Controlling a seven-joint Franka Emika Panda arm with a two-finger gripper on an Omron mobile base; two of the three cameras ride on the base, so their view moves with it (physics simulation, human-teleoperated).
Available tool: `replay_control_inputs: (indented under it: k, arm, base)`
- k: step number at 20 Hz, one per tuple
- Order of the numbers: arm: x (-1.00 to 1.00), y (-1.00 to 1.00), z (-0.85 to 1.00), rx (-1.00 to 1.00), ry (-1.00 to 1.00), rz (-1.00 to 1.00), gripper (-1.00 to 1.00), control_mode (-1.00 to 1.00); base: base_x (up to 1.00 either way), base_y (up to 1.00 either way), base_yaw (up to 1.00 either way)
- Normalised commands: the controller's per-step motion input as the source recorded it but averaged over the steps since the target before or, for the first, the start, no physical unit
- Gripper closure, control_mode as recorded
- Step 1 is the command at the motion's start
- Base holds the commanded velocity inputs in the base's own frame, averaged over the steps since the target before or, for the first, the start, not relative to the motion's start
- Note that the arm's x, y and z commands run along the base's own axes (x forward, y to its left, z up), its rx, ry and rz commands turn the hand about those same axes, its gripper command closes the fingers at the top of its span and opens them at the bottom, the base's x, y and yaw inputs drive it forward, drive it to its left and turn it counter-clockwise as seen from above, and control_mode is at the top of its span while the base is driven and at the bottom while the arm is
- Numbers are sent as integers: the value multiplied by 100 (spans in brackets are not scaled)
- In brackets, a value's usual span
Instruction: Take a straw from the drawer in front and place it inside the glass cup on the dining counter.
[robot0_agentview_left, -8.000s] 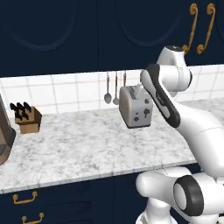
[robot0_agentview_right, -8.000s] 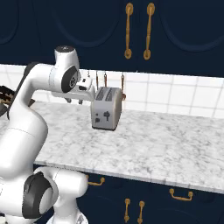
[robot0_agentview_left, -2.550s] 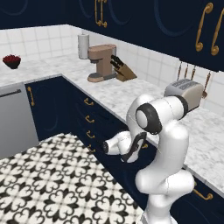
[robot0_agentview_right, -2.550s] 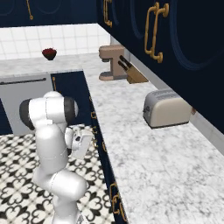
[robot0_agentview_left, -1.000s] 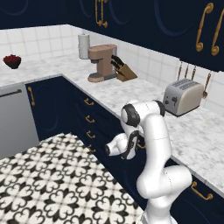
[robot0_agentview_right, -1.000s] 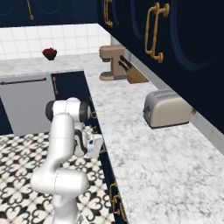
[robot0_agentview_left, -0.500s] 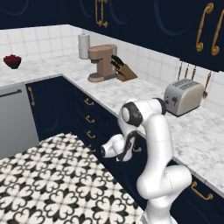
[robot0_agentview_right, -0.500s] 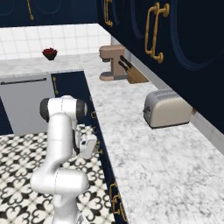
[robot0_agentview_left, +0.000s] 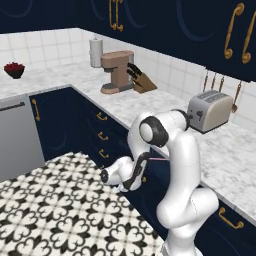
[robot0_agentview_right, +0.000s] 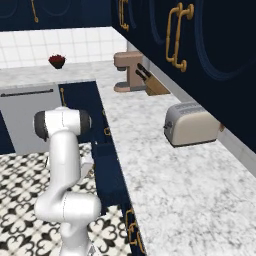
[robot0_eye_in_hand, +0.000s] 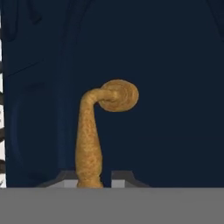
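Observation:
The drawer (robot0_eye_in_hand: 166, 87) fills the hand view as a navy front with a curved brass handle (robot0_eye_in_hand: 89, 140). My gripper (robot0_eye_in_hand: 92, 180) is shut on that handle, whose lower end runs down between the two dark fingertips (robot0_eye_in_hand: 124, 177). In the left base view the gripper (robot0_agentview_left: 137, 176) sits low against the navy cabinet fronts below the worktop. A thin pink-red line, likely the straw (robot0_agentview_left: 159, 158), shows just under the worktop edge behind my arm. In the right base view the gripper (robot0_agentview_right: 92, 169) is mostly hidden by the arm. The glass cup and the dining counter are out of view.
A marble worktop (robot0_agentview_left: 225, 150) carries a toaster (robot0_agentview_left: 210, 111), a coffee machine (robot0_agentview_left: 116, 72), a knife block (robot0_agentview_left: 140, 80) and a paper roll (robot0_agentview_left: 96, 52). Narrower navy drawers (robot0_agentview_left: 102, 135) lie to the left. A dishwasher front (robot0_agentview_left: 17, 135) stands far left, beside patterned tile floor (robot0_agentview_left: 55, 205).
The fingers have closed on the brass handle. The hand has shifted a little away from the cabinet front, out over the floor.

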Motion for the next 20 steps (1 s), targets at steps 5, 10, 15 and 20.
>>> replay_control_inputs:
  k: [5,10,15,20]
  arm:
    - [-68,78,18,20,1,4,100,-100]
    - [-59,79,22,22,6,5,100,-100]
    - [-53,70,17,25,11,5,-100,-100]
    - [-43,11,59,29,5,1,-100,-100]
  base:
    - [0,0,0]
    - [0,0,0]
    - [0,0,0]
    - [0,0,0]
